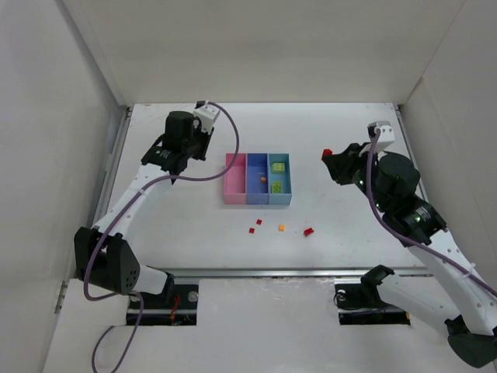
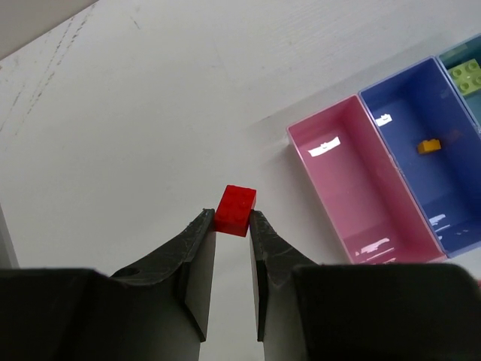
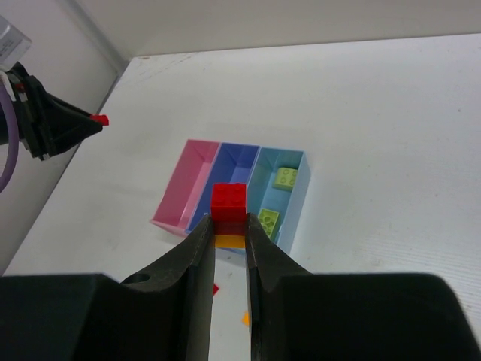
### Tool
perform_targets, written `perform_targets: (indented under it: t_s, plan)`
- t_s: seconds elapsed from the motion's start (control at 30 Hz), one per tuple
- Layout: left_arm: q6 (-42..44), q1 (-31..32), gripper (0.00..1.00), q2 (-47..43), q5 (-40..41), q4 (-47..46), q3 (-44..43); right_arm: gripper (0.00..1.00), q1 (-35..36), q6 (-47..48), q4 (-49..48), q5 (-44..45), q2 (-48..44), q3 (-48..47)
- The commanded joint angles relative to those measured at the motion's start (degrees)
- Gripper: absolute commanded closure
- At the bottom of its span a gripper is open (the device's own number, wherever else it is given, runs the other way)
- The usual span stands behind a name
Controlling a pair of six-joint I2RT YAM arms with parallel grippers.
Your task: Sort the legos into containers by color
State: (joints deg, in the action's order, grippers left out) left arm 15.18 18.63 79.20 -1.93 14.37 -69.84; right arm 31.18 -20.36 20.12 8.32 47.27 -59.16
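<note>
My left gripper [image 2: 232, 218] is shut on a small red brick [image 2: 235, 210] and holds it above the table, left of the pink bin [image 2: 353, 180]. My right gripper [image 3: 229, 218] is shut on a red brick stacked on an orange one [image 3: 228, 209], held in the air right of the bins; it shows in the top view [image 1: 329, 155]. The pink bin [image 1: 231, 179] is empty. The blue-violet bin [image 1: 255, 167] holds one orange brick [image 1: 264, 180]. The light blue bin [image 1: 289, 180] holds two yellow-green bricks [image 1: 279, 166].
Loose bricks lie on the table in front of the bins: two red ones [image 1: 251, 230] [image 1: 259, 222], an orange one [image 1: 282, 228] and another red one [image 1: 309, 231]. White walls enclose the table on the left, back and right.
</note>
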Motion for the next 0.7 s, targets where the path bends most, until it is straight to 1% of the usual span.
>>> perform_targets:
  t_s: [0.0,0.07,0.1,0.13,0.2,0.33,0.4,0.47,0.57,0.67]
  plan:
    - [1.0,0.0,1.00,-1.7,-3.7,-1.5,0.8,1.00,-0.2,-0.3,-2.0,-0.6,-1.7,-0.3]
    - [3.9,0.5,1.00,0.4,-6.2,0.5,0.8,1.00,-0.2,-0.3,-2.0,-0.6,-1.7,0.4]
    - [4.6,2.6,1.00,1.1,-6.2,2.1,0.0,1.00,-0.2,-0.3,-2.0,-0.6,-1.7,0.4]
    - [5.5,3.4,1.00,1.8,-6.2,2.8,-0.6,1.00,-0.2,-0.3,-2.0,-0.6,-1.7,0.4]
    - [5.5,4.6,1.00,3.8,-6.2,2.8,-0.6,1.00,-0.2,-0.3,-2.0,-0.6,-1.7,0.4]
    - [6.6,4.6,1.00,6.3,-5.5,3.3,-0.1,1.00,-0.2,-0.3,-2.0,-1.1,-1.2,0.4]
    - [7.4,4.6,1.00,6.3,-8.4,3.3,-0.1,1.00,-0.2,-0.3,-1.3,-0.3,-1.2,-0.3]
    - [8.7,5.9,1.00,5.8,-10.9,3.3,0.8,1.00,-0.2,-0.3,-0.7,0.2,-1.8,-0.3]
    - [10.7,7.6,1.00,7.3,-11.6,3.3,2.3,1.00,-0.2,-0.3,-0.7,0.2,-2.4,0.3]
    - [10.1,8.2,1.00,10.3,-12.1,3.3,1.7,1.00,-0.2,-0.8,-0.7,0.2,-2.4,0.3]
